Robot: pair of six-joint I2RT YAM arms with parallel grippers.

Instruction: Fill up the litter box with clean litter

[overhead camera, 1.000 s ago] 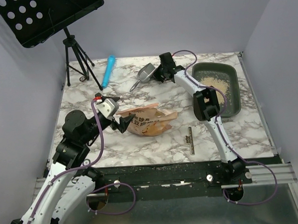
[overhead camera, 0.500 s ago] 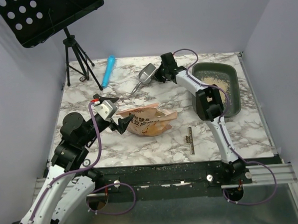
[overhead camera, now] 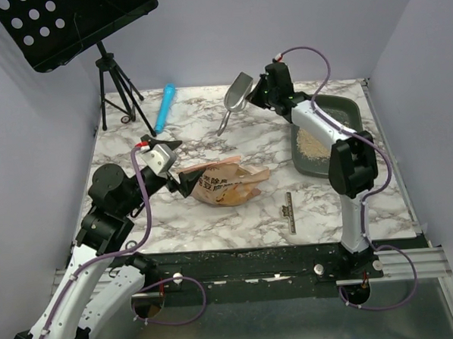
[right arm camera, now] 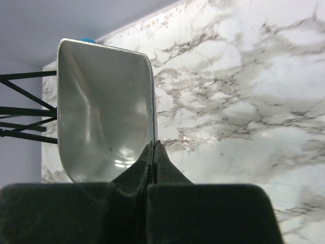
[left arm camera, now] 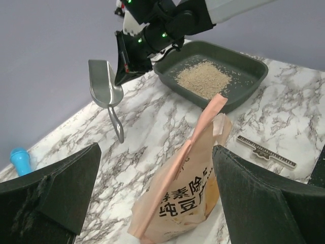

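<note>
The dark grey-green litter box (overhead camera: 345,106) sits at the back right with a patch of beige clean litter (overhead camera: 309,144) in it; both also show in the left wrist view, the box (left arm camera: 249,76) and the litter (left arm camera: 203,79). My right gripper (overhead camera: 257,96) is shut on the rim of the silver scoop (overhead camera: 238,93) and holds it above the table, left of the box, handle hanging down. The right wrist view shows the empty scoop (right arm camera: 104,109) pinched in the gripper (right arm camera: 154,151). My left gripper (overhead camera: 183,184) is open, its fingers in the air above and to the left of the orange bag (overhead camera: 229,181) lying on the table; the bag (left arm camera: 188,188) is not gripped.
A black music stand (overhead camera: 74,22) on a tripod (overhead camera: 120,95) stands at the back left. A blue cylinder (overhead camera: 165,107) lies beside it. A small ruler (overhead camera: 289,212) lies right of the bag. Walls close in the left, back and right.
My right gripper has lifted the scoop off the table and carried it up and to the right, towards the litter box. The left gripper and the bag have hardly moved.
</note>
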